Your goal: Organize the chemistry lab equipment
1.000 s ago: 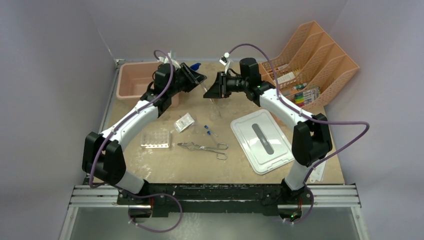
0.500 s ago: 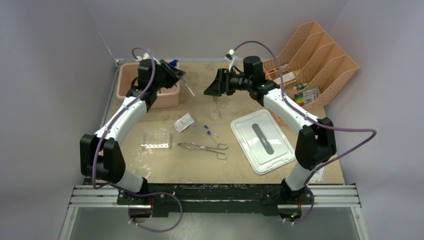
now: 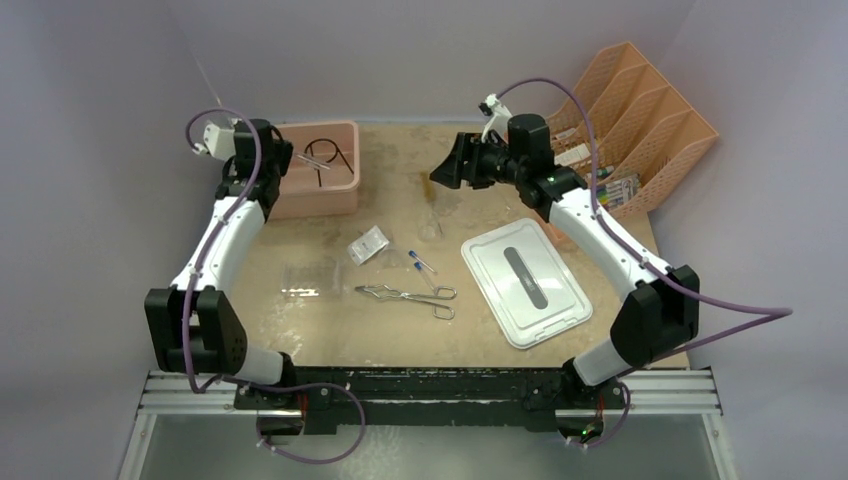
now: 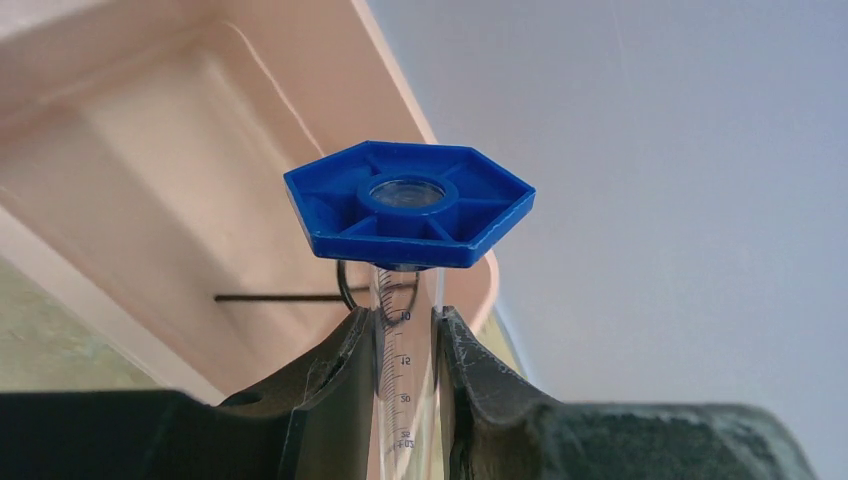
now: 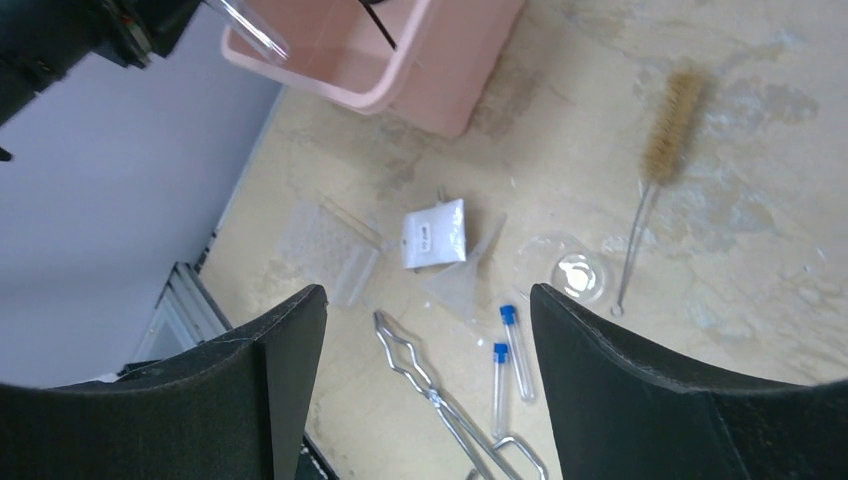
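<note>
The counter carries the pink bin, presumably the collecting place (the black wire ring stand already lies inside). The left hand clamps a blue-based measuring cylinder above the bin's rim. The right hand hangs wide open and empty above the brush.

Counter centre is crowded: tube rack, small bag, vials, tongs, flask and brush lie close together, with narrow gaps only. White lid fills the near right part. Pink bin blocks the far left corner, with the ring stand inside. Left pincer, clamped on the graduated cylinder, hangs over the bin. File rack blocks the far right corner. There is an open strip along the near edge. There is open room at the far edge between the bin and the spread, empty right pincer.
</note>
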`<state>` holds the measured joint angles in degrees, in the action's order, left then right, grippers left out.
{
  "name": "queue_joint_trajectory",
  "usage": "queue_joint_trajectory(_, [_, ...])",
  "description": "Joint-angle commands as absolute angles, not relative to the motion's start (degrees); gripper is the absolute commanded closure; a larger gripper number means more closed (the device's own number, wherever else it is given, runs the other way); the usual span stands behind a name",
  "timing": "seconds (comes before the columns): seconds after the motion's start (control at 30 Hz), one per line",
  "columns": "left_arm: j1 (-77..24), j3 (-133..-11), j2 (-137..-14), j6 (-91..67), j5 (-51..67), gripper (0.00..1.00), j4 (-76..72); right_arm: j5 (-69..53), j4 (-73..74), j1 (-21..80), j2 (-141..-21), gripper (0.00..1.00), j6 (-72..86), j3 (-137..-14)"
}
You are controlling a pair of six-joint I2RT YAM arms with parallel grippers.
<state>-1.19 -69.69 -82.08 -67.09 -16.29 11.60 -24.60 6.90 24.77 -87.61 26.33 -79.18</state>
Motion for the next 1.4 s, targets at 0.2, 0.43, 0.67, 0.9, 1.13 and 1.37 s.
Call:
queue_joint_trajectory(0.2, [-1.33, -75.21, -93.03, -77.98, -36.27, 0.93, 14.50, -18.03, 8.13, 24.59, -82.97, 0.24, 22.92, -75.15])
queue_joint_trajectory(0.43, [-1.40, -78.99, -101.09, -82.03, -33.74, 0.93, 16.19, -15.02, 8.88, 24.20, -82.44, 0.24, 21.09, -74.35])
queue_joint_trajectory(0.67, [-1.35, -81.05, -106.86, -87.04, -31.41, 0.92, 19.46, -13.05, 9.49, 23.86, -82.97, 0.24, 20.04, -74.70])
queue_joint_trajectory(0.9, [-0.99, -83.59, -111.43, -88.08, -28.77, 0.91, 19.68, -11.70, 9.52, 23.75, -82.32, 0.24, 19.78, -74.11])
queue_joint_trajectory(1.13, [-0.61, -87.88, -114.57, -87.33, -29.19, 0.88, 23.15, -10.56, 9.07, 23.73, -82.13, 0.24, 20.04, -73.99])
queue_joint_trajectory(1.37, [-0.30, -93.68, -117.18, -85.44, -29.57, 0.73, 27.34, -9.64, 9.05, 23.75, -82.57, 0.24, 20.09, -74.44])
